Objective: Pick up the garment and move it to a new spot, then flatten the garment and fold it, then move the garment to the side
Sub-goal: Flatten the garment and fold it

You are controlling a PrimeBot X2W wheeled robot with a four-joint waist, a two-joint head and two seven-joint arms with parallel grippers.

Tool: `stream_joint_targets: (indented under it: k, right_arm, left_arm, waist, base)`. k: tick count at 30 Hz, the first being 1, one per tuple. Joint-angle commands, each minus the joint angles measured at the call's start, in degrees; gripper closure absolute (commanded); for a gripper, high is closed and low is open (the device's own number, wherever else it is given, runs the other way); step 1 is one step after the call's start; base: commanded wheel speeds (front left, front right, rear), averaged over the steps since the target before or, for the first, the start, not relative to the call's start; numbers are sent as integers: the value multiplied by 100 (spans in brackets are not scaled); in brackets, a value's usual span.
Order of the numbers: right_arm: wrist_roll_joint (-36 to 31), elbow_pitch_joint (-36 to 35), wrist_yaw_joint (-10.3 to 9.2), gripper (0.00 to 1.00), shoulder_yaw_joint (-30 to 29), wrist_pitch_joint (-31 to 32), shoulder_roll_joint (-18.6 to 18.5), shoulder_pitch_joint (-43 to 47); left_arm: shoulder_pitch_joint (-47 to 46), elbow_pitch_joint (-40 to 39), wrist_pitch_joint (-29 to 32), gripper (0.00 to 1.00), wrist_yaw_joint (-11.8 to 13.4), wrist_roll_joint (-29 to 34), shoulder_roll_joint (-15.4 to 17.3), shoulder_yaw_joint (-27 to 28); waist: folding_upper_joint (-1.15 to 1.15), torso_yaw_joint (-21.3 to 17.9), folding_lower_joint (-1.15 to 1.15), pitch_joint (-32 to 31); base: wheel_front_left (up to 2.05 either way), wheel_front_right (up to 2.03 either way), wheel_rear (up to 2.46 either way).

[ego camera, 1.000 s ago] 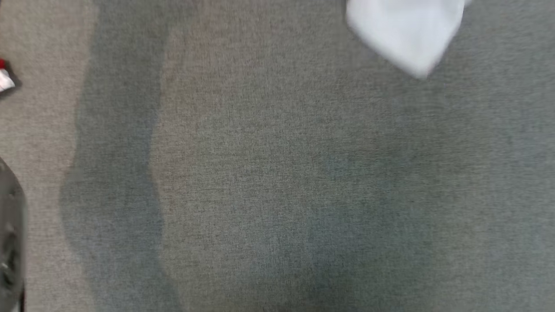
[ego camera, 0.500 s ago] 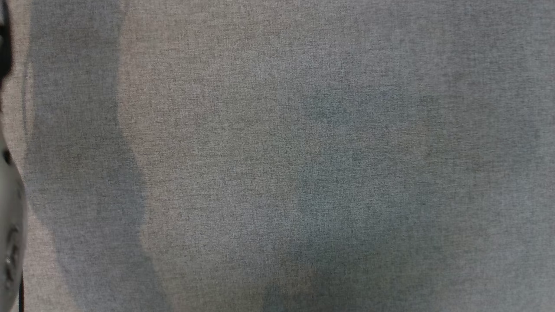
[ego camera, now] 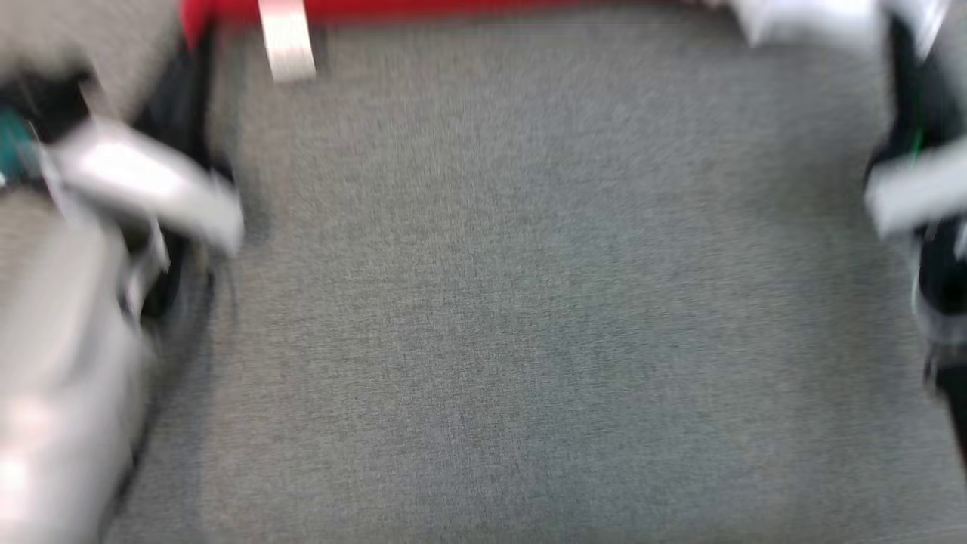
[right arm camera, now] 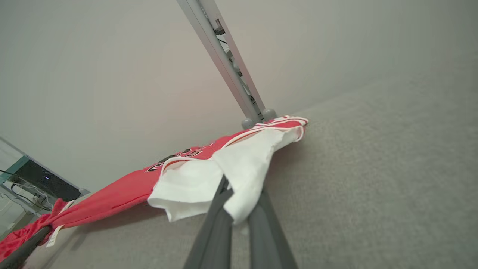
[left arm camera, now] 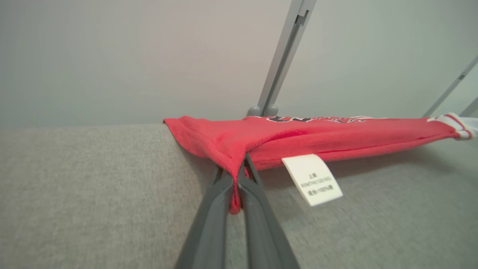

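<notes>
Garment (left arm camera: 321, 136) hangs stretched over the grey surface (left arm camera: 74, 194), left gripper (left arm camera: 238, 175) clamped on its red corner and right gripper (right arm camera: 239, 198) on its white sleeve, so pickup looks done; placing, flattening, folding and moving aside remain.

Probably a lab; aluminium rig post (right arm camera: 227, 63), bare wall (right arm camera: 93, 74), cabled equipment (right arm camera: 46, 183) in corner.
</notes>
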Motion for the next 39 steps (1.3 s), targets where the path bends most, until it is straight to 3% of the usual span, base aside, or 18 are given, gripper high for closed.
stream_joint_targets:
  k: [1,4,11,15,20,24,32,38,39]
  right_arm:
    - [129,-185,-1,100,-47,-81,-124,501]
    - [222,-596,-3,100,3,-117,-182,1806]
    - [161,-1539,-1,100,-202,-20,41,4582]
    - [268,-2233,4,100,-504,102,289,5407]
    - [294,-2598,4,100,-863,515,369,4826]
    - [116,-2262,4,100,-961,929,313,3723]
    - [-135,-1129,3,100,-735,1502,362,2341]
    - [-439,-269,3,100,-517,1412,369,1730]
    - [-448,-158,3,62,-482,1378,368,1659]
  left_arm:
    - [545,-224,-4,100,73,-103,144,21]
    - [2025,-1049,39,100,480,-229,324,33]
    - [5715,-3821,203,100,1840,-915,374,171]
    - [6630,-5043,370,100,2254,-1100,416,130]
    - [6127,-5787,982,100,2384,-1226,631,184]
    - [5300,-5833,1555,100,2445,-1501,668,369]
    - [4030,-4794,2327,100,2373,-1913,575,363]
    - [3392,-3807,2584,100,2140,-1948,422,141]
    - [3336,-3678,2627,99,2116,-1963,399,115]
  waist:
    - [0,-21,-1,-729]
    - [0,-129,-1,-1277]
    - [0,-360,-1,-1836]
    - [0,-306,-1,-1755]
    - [0,-236,-1,-1427]
    - [0,-152,-1,-1250]
    - [0,54,-1,-1168]
    - [0,102,-1,-1193]
    - [0,95,-1,-1208]
  base:
    - [0,0,0]
    - [0,0,0]
    - [0,0,0]
    - [0,0,0]
    - [0,0,0]
    - [0,0,0]
    - [0,0,0]
    - [0,0,0]
    - [0,0,0]
